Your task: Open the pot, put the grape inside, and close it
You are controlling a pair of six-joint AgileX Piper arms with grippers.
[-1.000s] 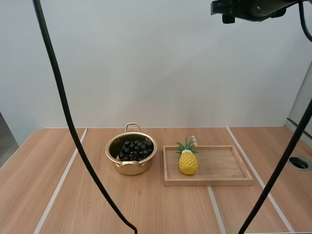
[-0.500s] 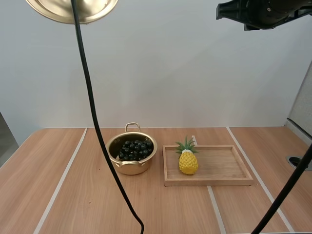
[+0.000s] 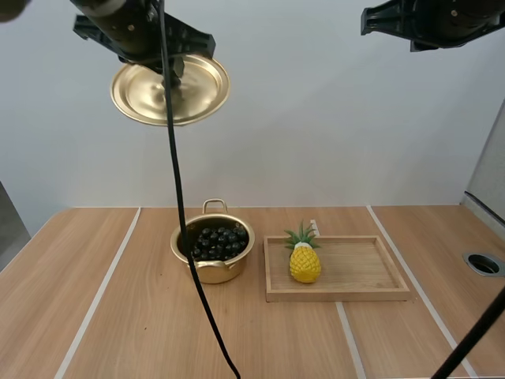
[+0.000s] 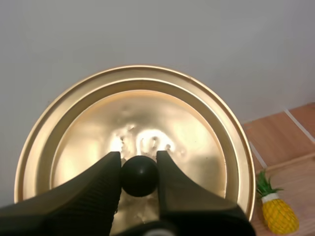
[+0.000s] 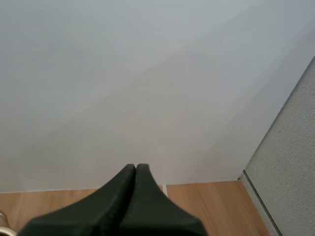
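My left gripper point(image 3: 172, 69) hangs high above the table's left half, shut on the black knob point(image 4: 140, 175) of the gold lid point(image 3: 170, 91). Seen from the left wrist, the fingertips pinch the knob from both sides, with the lid point(image 4: 147, 113) spreading wide behind my left gripper point(image 4: 140, 171). Well below, the gold pot point(image 3: 211, 267) stands open on the table with the dark bunch of grapes point(image 3: 218, 242) inside. My right gripper point(image 5: 135, 170) is shut on nothing, fingers together as one wedge. The right arm point(image 3: 430, 20) is raised at the upper right.
A wooden tray point(image 3: 363, 268) lies just right of the pot, with a yellow toy pineapple point(image 3: 304, 262) standing at its left end; the pineapple point(image 4: 278, 214) also shows past the lid's rim. A round hole point(image 3: 484, 264) is in the table's right edge.
The lid, held by my left gripper, has come down and to the right from the upper edge of the high view. The right arm drifted slightly right.
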